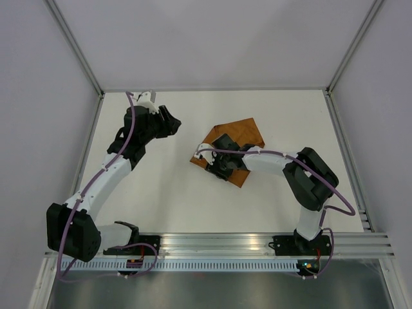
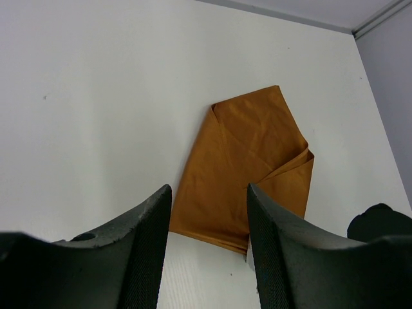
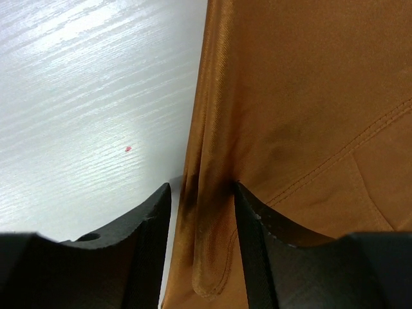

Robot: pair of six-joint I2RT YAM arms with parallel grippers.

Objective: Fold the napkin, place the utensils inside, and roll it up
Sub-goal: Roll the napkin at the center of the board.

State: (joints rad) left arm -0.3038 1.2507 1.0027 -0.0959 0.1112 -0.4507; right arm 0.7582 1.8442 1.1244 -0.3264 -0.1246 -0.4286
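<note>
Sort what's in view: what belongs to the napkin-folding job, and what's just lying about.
Job in hand:
- napkin, partly folded
- right claw, astride a folded edge of the cloth
- left claw, open, apart from the cloth

Lying about:
- only the white table; no utensils in view

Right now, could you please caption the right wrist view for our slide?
The right gripper straddles a raised fold along the edge of the napkin on the white table.

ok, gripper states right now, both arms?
Left gripper: open, holding nothing, clear of the napkin.
Right gripper: around the napkin's folded edge; cannot tell if it's clamped.
</note>
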